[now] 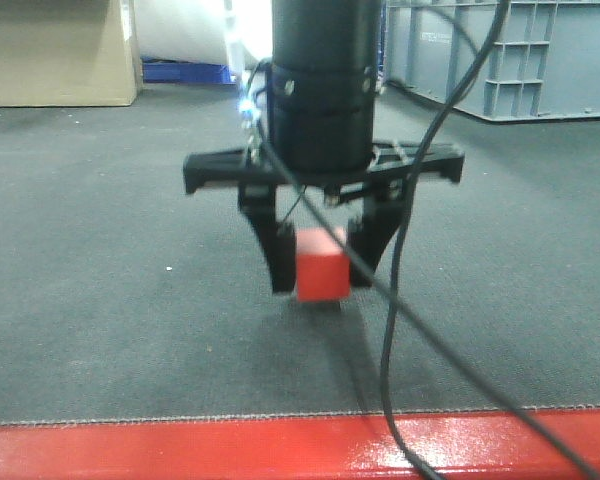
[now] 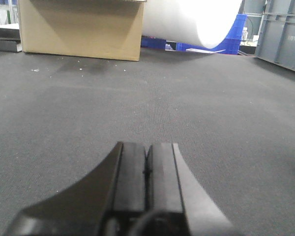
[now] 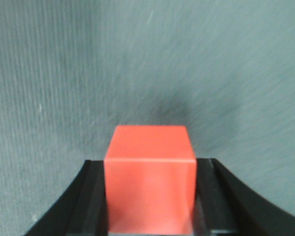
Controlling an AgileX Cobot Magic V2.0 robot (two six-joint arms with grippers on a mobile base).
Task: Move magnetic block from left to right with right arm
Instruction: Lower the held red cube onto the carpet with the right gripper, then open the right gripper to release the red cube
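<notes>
While the right gripper [image 1: 315,270] pinches the magnetic block [image 1: 321,264] above bare carpet [image 1: 100,300], the left gripper [image 2: 146,162] is pressed together.

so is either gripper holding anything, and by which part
The right gripper holds the magnetic block by its two opposite side faces; the left gripper holds nothing.

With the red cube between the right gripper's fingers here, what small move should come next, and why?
Probably lower it onto the mat and let go. The magnetic block sits clamped between the right gripper fingers, and in the front view it seems just clear of the grey mat, with its shadow below. The left gripper is shut and idle.
</notes>
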